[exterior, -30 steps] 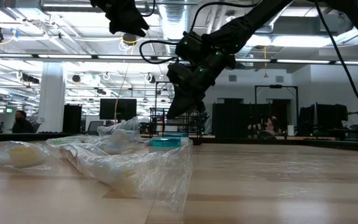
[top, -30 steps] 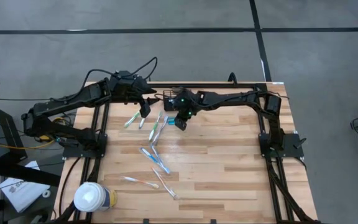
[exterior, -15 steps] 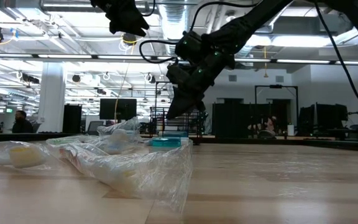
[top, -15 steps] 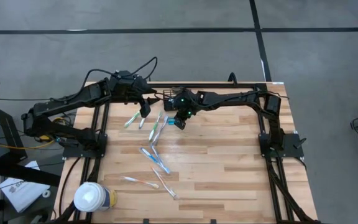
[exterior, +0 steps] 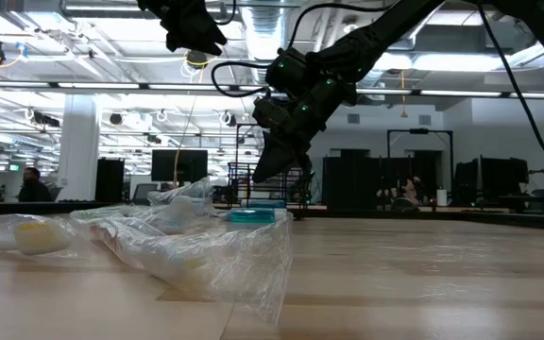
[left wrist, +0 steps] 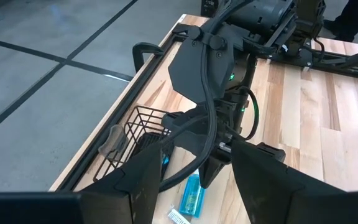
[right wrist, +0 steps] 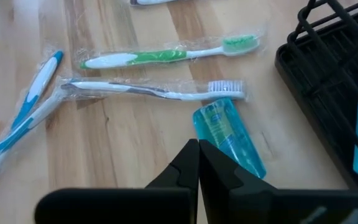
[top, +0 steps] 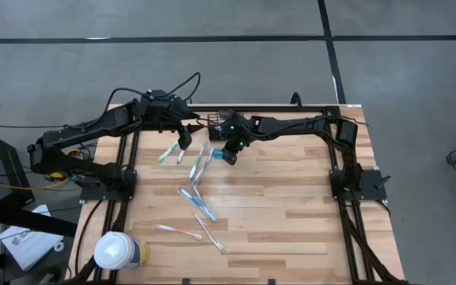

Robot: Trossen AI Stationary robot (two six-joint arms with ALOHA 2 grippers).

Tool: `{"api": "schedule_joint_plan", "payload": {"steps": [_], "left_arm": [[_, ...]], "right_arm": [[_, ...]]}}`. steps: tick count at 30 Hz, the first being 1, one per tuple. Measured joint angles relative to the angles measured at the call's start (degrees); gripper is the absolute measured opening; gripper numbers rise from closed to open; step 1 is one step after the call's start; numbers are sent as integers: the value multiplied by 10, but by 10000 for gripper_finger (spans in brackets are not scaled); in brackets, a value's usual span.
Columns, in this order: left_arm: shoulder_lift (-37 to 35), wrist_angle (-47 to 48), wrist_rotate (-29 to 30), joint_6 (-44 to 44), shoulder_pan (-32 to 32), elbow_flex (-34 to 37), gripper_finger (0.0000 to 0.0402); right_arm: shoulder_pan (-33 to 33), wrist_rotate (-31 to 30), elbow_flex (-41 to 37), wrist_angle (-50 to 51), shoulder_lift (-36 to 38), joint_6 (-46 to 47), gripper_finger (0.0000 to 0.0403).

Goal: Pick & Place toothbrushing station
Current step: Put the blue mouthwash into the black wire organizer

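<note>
While wrapped toothbrushes [top: 199,165] litter the wooden table [top: 291,206], right hand [right wrist: 198,163] hovers closed, empty.

My arms are matte black, jointed, looped with black cables; a small green light glows on my right wrist [top: 233,129].
</note>
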State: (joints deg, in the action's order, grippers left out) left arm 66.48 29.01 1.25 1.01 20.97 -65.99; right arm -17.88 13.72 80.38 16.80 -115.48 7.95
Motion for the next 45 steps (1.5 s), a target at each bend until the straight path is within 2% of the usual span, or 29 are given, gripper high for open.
{"api": "schedule_joint_plan", "payload": {"steps": [3, 8, 12, 18, 22, 24, 26, 31, 35, 41, 45], "left_arm": [[0, 0, -11, -10, 0, 14, 186], [0, 1, -43, -38, 0, 62, 186], [0, 2, -61, -49, -8, 80, 186], [14, -8, -122, -60, -12, 92, 186], [57, -33, -98, -61, -28, 124, 182], [83, -60, -68, -68, -38, 140, 166], [116, -85, -47, -74, -46, 147, 134], [165, -171, -58, -75, -47, 146, 19], [195, -237, -49, -71, -46, 146, 11], [243, -238, -37, -69, -45, 147, 1], [254, -267, -3, -48, -47, 147, 1]], "right_arm": [[3, 14, 0, 10, 0, 8, 0], [19, 96, -1, 12, 4, 31, 0], [47, 133, 2, -10, 47, 28, 0], [63, 134, 26, -11, 137, 22, 0], [53, 118, 34, -12, 198, 27, 0], [46, 104, 33, -6, 219, 38, 0], [40, 98, 33, -5, 237, 47, 0], [31, 86, 33, 10, 269, 51, 0], [31, 83, 32, 16, 277, 46, 0], [36, 83, 33, 15, 279, 32, 0], [40, 83, 33, 9, 279, 31, 0]]}}
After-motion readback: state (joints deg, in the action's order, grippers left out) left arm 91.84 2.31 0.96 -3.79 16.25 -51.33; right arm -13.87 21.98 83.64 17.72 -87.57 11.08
